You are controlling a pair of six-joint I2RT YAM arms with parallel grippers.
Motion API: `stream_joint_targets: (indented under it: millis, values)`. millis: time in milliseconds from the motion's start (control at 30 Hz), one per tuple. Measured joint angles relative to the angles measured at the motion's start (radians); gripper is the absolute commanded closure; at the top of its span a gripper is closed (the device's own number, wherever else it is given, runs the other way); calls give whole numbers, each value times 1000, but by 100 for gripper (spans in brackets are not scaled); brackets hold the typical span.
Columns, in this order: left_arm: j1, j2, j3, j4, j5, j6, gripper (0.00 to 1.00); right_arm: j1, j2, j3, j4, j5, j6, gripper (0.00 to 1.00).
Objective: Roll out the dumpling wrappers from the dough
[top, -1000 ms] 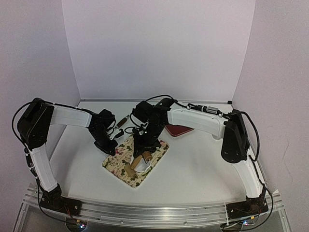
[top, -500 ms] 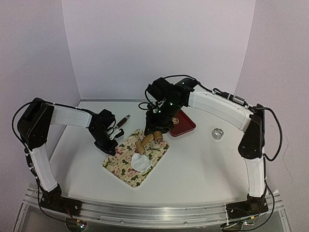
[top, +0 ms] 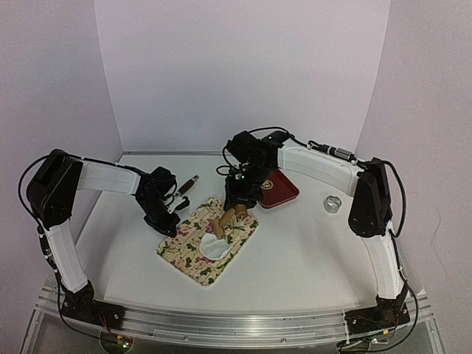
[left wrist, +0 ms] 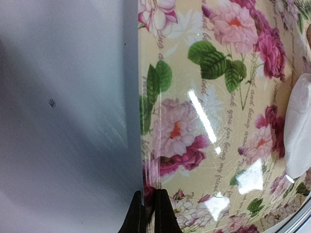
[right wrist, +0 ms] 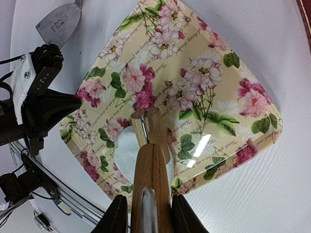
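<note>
Clasping round wooden rolling pin, right gripper; left gripper clenched shut at glossy floral board.

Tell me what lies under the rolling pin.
Under the rolling pin lies the white dough disc, on the floral board. Part of the disc shows beside the pin; the rest is covered, and whether they touch cannot be seen.

My left arm and right arm wear smooth white shells over the long links, with chunky black housings at the joints and black bases bolted to a metal rail. Thin black cables loop along them. My jaws are black, and a white bracket dotted with small screws sits behind the left pair.
</note>
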Motion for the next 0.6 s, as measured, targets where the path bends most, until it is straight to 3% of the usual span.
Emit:
stream_joint_targets:
  millis: [600]
  values:
    - [0,0,0,0,0,0,100,-5,-23,-140,138,-70,59,100]
